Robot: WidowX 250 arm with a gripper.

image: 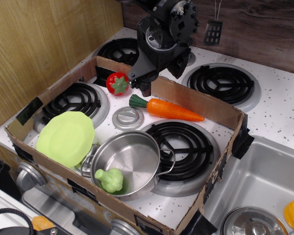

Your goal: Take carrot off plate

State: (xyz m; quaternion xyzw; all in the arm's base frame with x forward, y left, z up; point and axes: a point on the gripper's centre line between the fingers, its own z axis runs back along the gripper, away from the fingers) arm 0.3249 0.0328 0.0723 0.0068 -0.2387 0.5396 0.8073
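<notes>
The orange toy carrot lies on the white stovetop between burners, well apart from the lime-green plate, so the removal looks done. The black gripper hovers above its stem end, empty, fingers slightly parted.

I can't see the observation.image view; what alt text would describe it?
An orange carrot lies on a toy stovetop inside a cardboard tray, apart from the bare green plate. A black robot gripper hovers above the carrot's stem end.
</notes>
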